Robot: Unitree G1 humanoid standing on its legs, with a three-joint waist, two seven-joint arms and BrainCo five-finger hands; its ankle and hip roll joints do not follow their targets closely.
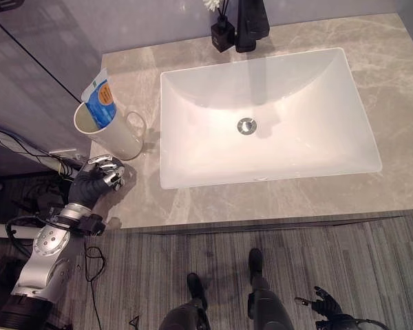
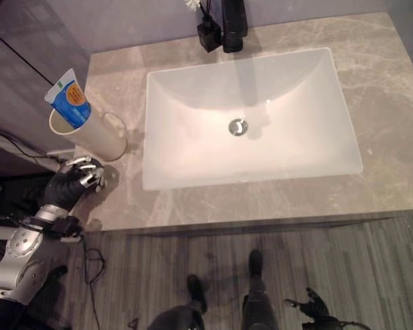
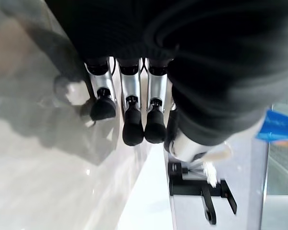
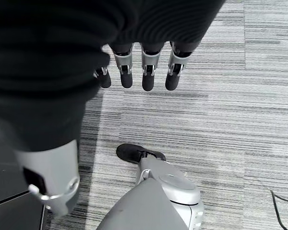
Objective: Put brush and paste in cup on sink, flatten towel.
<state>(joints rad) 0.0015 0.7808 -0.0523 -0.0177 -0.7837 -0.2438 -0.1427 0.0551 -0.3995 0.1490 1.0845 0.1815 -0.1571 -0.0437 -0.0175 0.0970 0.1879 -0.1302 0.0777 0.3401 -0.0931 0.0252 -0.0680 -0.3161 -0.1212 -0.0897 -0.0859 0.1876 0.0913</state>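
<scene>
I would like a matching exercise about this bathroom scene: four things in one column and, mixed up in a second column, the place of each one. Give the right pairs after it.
Things:
1. toothpaste tube
2. cup
3. left hand
4. right hand

Places:
A. low over the striped floor, below the counter
B. on the counter's front left corner
C. standing inside the cup
D. on the counter, left of the sink

Pairs: 1-C, 2-D, 3-B, 4-A

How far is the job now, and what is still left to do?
The paste already stands in the cup on the counter. The left robot hand rests curled beside the cup; what it holds is unclear. The right robot hand hangs open. Brush and towel remain.
</scene>
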